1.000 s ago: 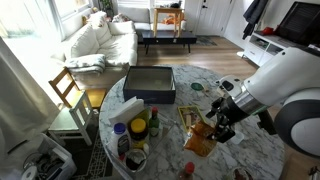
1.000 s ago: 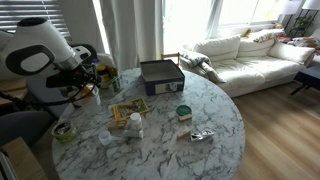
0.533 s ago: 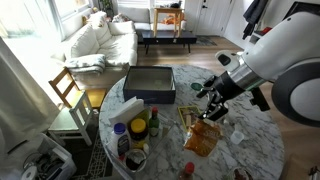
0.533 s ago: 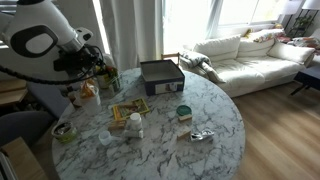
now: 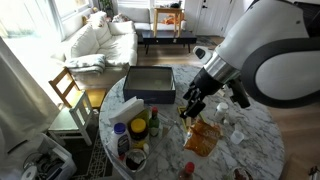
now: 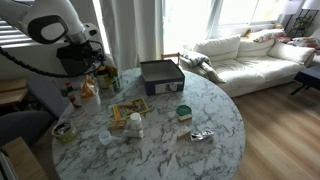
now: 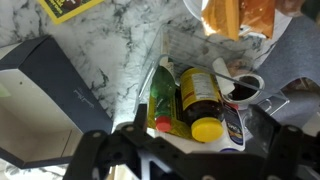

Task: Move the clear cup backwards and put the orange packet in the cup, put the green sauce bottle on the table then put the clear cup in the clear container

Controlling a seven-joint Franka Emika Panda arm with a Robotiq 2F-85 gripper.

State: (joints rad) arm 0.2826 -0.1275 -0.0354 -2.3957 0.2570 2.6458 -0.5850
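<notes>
My gripper is open and empty, hanging above the clear container. In the wrist view the green sauce bottle, with its red cap, stands in that container beside a yellow-capped jar. The orange packet lies at the top edge of that view. In both exterior views the gripper hovers between the container and the orange packet, which sits propped up in a see-through tub on the marble table. A faint see-through shape by the arm may be the clear cup; I cannot tell for sure.
A dark shallow tray sits at the table's edge. A tan printed card, a white jar, a green-lidded tin and a green bowl lie around. A small white cup stands on the table near the white jar.
The arm has swung away from over the orange packet toward the clear container with the bottles. The jaws have stayed open and nothing on the table has moved.
</notes>
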